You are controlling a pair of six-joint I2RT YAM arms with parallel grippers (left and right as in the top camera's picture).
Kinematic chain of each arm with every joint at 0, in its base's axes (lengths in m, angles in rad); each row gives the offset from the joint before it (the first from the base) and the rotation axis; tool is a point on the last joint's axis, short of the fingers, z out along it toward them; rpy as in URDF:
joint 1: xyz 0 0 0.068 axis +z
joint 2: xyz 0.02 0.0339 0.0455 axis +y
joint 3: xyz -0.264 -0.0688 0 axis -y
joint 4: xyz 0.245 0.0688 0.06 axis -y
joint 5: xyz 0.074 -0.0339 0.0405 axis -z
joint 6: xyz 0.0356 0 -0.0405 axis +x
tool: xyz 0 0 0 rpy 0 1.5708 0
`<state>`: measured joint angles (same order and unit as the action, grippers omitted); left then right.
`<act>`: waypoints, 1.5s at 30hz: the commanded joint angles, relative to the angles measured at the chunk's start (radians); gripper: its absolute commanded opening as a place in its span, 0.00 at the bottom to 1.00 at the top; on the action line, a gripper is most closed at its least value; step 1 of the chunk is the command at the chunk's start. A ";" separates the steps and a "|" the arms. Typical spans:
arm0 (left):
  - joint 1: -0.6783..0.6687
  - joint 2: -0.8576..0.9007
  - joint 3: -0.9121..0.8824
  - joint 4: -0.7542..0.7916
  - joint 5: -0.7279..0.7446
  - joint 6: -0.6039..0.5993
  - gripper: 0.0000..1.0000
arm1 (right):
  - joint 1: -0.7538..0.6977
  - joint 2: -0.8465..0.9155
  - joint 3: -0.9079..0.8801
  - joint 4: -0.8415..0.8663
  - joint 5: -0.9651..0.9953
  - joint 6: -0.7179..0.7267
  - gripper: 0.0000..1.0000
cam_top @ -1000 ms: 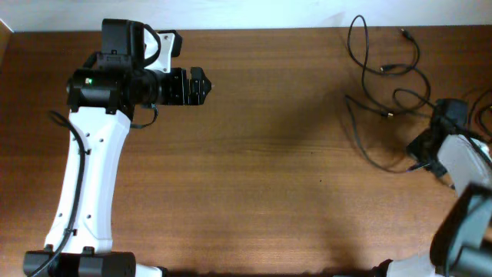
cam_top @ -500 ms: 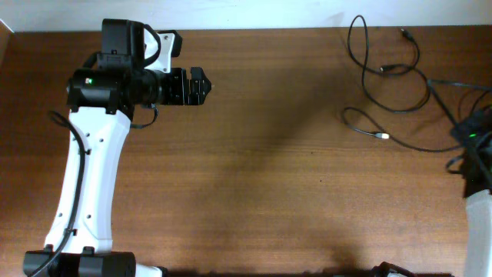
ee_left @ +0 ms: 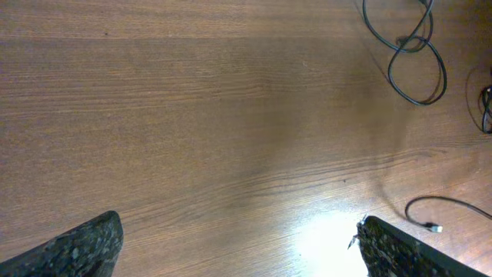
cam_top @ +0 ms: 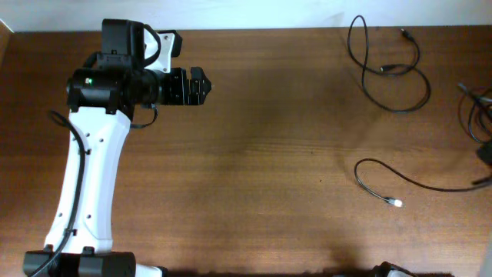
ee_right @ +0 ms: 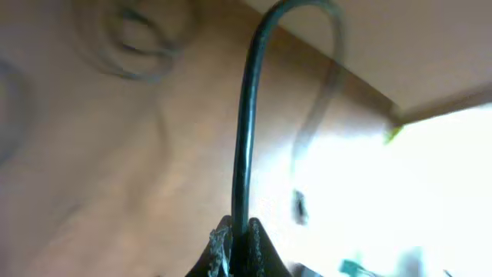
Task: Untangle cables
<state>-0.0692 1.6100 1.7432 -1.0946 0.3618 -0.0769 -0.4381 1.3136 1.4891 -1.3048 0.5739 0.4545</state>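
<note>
Cables (cam_top: 388, 70) thin, black, looped on grained wood table (cam_top: 292, 169), right gripper (ee_right: 240, 246) pinching one, left gripper (cam_top: 200, 85) splayed, empty

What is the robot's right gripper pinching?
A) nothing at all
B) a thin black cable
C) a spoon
B: in the right wrist view, a thin black cable rises out of the right gripper, pinched between its shut fingers.
</note>
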 commanded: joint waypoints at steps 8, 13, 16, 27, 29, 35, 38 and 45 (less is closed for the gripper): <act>0.000 0.006 0.009 0.002 -0.002 -0.013 0.99 | -0.001 -0.008 0.246 0.015 0.419 0.069 0.04; 0.000 0.006 0.009 0.002 -0.002 -0.013 0.99 | 0.074 0.058 0.201 0.000 0.364 0.070 0.04; 0.000 0.006 0.009 0.002 -0.002 -0.013 0.99 | 0.142 0.171 0.139 -0.007 0.283 0.078 0.04; 0.000 0.006 0.009 0.002 -0.002 -0.013 0.99 | 0.157 0.576 0.111 0.029 -0.175 0.077 0.04; 0.000 0.006 0.009 0.002 -0.002 -0.013 0.99 | 0.155 0.576 0.111 0.031 -0.170 0.077 0.38; 0.000 0.006 0.009 0.002 -0.002 -0.013 0.99 | 0.156 0.476 0.176 -0.024 -0.167 0.076 0.99; 0.000 0.006 0.009 0.002 -0.002 -0.013 0.99 | 0.156 0.345 0.212 -0.052 -0.167 0.073 0.98; 0.000 0.006 0.009 0.002 -0.002 -0.013 0.99 | 0.158 -0.177 0.215 -0.069 -0.480 -0.142 0.99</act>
<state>-0.0692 1.6104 1.7432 -1.0950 0.3618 -0.0769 -0.2871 1.2522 1.6905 -1.3643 0.2504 0.4313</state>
